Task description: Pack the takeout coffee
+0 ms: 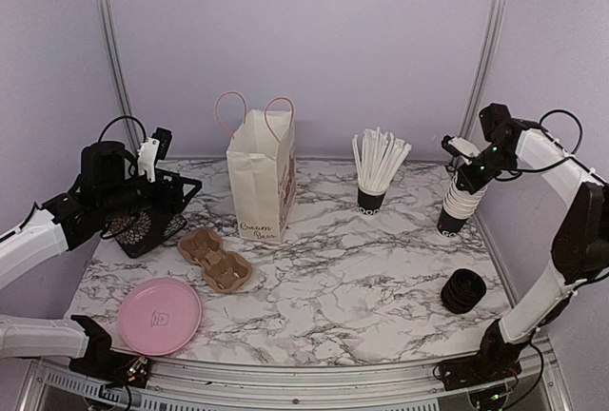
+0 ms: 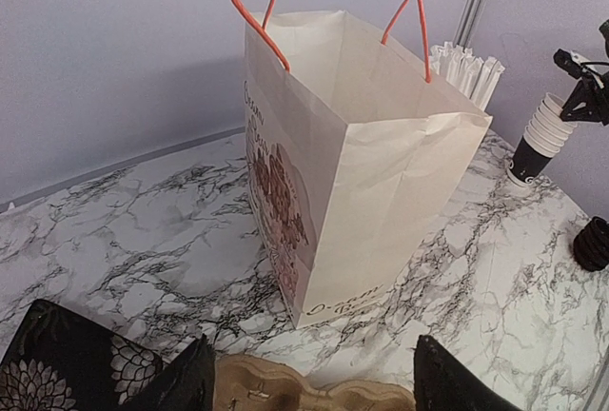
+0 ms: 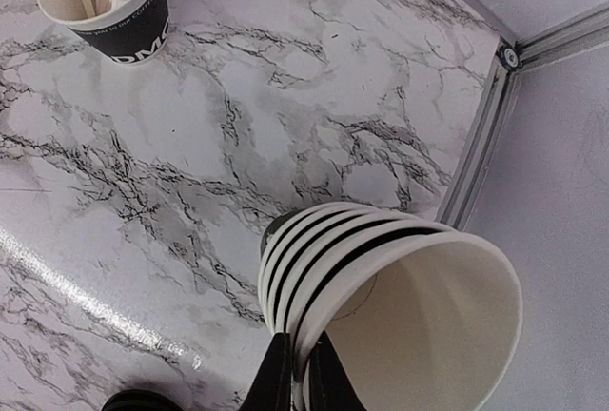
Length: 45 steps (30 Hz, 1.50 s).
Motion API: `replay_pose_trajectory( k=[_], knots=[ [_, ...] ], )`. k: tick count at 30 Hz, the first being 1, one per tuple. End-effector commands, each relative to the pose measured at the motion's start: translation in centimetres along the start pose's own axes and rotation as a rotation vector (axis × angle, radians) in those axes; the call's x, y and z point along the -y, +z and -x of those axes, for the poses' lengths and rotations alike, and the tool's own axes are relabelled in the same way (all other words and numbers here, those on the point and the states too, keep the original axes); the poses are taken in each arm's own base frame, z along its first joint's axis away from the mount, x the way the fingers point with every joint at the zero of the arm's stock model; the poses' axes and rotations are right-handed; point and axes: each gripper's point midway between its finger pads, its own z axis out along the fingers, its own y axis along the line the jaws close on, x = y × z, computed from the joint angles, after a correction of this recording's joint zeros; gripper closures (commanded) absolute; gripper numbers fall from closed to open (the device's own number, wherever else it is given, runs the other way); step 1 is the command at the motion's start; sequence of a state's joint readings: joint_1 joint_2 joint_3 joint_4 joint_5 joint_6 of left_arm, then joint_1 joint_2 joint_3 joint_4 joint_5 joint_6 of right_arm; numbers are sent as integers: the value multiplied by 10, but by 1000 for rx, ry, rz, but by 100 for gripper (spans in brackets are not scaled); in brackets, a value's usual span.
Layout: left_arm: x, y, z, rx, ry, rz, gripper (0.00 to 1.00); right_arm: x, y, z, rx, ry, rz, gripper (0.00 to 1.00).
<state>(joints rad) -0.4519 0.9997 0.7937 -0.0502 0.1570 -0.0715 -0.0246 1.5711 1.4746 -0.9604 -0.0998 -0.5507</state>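
Note:
No lidded black cup shows in any view. A nested stack of black cups with cream insides point(image 1: 457, 204) stands at the far right, also in the right wrist view point(image 3: 381, 278). My right gripper point(image 1: 468, 171) point(image 3: 300, 378) is shut on the rim of the stack's top cup, one finger inside and one outside. A stack of black lids point(image 1: 463, 290) lies on the table in front of it. The cream paper bag point(image 1: 262, 183) point(image 2: 362, 164) stands open at the back middle. My left gripper point(image 1: 176, 197) point(image 2: 314, 382) is open and empty, above the brown cup carrier point(image 2: 304, 397).
A black cup of white straws point(image 1: 373, 197) point(image 3: 109, 11) stands between the bag and the cup stack. The brown carrier point(image 1: 214, 259) lies left of the bag. A pink plate point(image 1: 159, 314) sits front left. A black floral-patterned item point(image 1: 143, 225) is under my left arm.

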Motion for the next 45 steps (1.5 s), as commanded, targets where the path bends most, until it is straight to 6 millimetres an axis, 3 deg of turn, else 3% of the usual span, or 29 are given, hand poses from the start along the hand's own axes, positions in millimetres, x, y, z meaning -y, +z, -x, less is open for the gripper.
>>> replay_pose_trajectory(
  k=[1, 8, 15, 19, 22, 30, 36, 38, 42, 45],
  knots=[
    [3, -1, 4, 16, 3, -12, 28, 7, -17, 13, 53, 3, -25, 94],
    [4, 0, 4, 15, 3, -14, 27, 16, -26, 16, 64, -11, -86, 98],
    [4, 1, 2, 8, 4, -15, 27, 33, -47, 36, 99, -37, -167, 99],
    [4, 1, 2, 9, 7, -10, 27, 17, -52, 40, 123, -32, -79, 99],
    [4, 1, 1, 6, 7, -13, 27, 17, -58, 39, 126, -26, -90, 99],
    [3, 5, -2, -6, 5, -11, 27, 15, -122, 57, 278, -17, -146, 100],
    [4, 6, -3, -12, 4, -17, 27, 15, -132, 55, 295, -2, -168, 100],
    [3, 4, -2, -7, 6, -13, 27, 3, -140, 62, 338, -29, -124, 100],
    [4, 3, -1, -3, 7, -15, 27, -39, -145, 80, 400, -153, -86, 100],
    [3, 4, -2, -6, 8, -11, 27, -105, -130, 81, 415, -352, 76, 100]
  ],
)
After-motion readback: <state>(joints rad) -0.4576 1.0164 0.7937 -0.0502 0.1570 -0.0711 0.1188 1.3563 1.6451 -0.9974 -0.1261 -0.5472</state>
